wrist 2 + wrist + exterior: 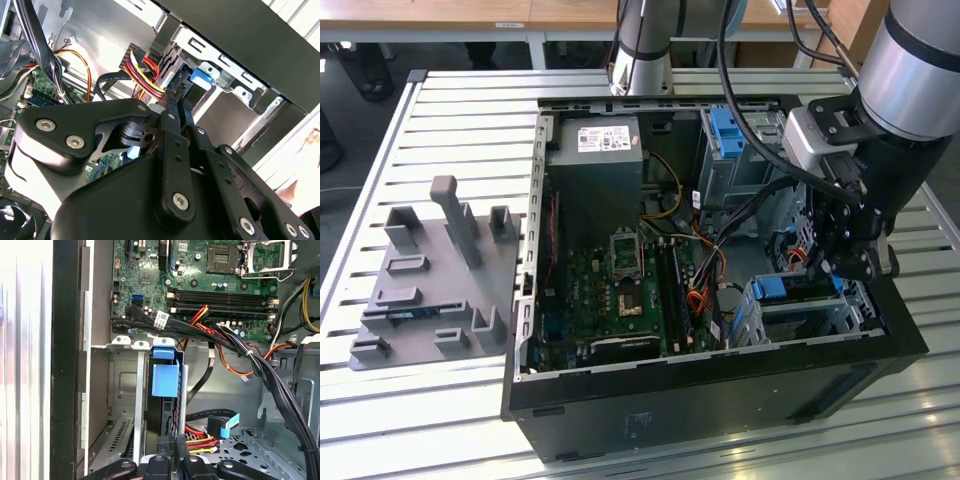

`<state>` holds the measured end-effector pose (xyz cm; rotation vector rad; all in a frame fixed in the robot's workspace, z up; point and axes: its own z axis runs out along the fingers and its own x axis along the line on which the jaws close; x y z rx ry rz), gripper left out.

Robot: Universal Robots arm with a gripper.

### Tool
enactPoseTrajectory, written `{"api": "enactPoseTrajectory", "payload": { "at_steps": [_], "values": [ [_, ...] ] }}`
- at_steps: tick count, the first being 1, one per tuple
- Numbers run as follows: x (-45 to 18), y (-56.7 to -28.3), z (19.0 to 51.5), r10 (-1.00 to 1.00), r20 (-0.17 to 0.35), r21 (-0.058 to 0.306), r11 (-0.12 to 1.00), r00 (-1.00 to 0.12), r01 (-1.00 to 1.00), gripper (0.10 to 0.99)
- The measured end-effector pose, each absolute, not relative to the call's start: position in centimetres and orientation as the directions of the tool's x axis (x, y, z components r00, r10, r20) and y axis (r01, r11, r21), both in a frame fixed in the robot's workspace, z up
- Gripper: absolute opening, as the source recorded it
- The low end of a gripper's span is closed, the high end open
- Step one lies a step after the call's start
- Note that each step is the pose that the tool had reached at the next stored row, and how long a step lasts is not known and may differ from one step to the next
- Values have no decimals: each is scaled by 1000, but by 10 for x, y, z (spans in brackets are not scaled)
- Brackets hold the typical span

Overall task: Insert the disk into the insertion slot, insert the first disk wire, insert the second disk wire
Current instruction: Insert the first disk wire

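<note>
Standing on a tabletop of pale metal slats [450, 110]: a big open black computer case [720, 400]; beside it, toward the exterior view's left, a flat grey plastic block with pegs [440, 280], well apart from the arm. Pointing down into the case at the exterior view's right: the black metal pincer [842, 268] on the end of the silver and black robot arm [920, 70]; hanging just above the low silver metal cage with little holes in its walls [765, 325]. Already sitting inside that cage: the flat grey disk in its bright blue plastic frame [165, 380]; seen edge-on in the first wrist view, with the blue tab poking out toward the green board with chips [200, 270]. Fingers [170, 125] pulled in narrow, close together; pinching the plug end of the red, yellow and black wire bundle [142, 67], as far as can be seen in both wrist views; held right next to the edge of the disk; no way to tell whether touching it. Lying near on the floor of the case: a flat black wire with a light blue plug [225, 427], apart from the pincer. Farther back in the exterior view: a taller grey metal cage with a blue latch [725, 135], well apart from the pincer.
</note>
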<state>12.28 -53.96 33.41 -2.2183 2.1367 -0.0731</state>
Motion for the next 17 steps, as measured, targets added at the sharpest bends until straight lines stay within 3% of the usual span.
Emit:
{"api": "enactPoseTrajectory", "payload": {
  "at_steps": [17],
  "values": [
    [123, -540, 334, -1000, -8, -77, -17, 18, -997, 165]
  ]
}}
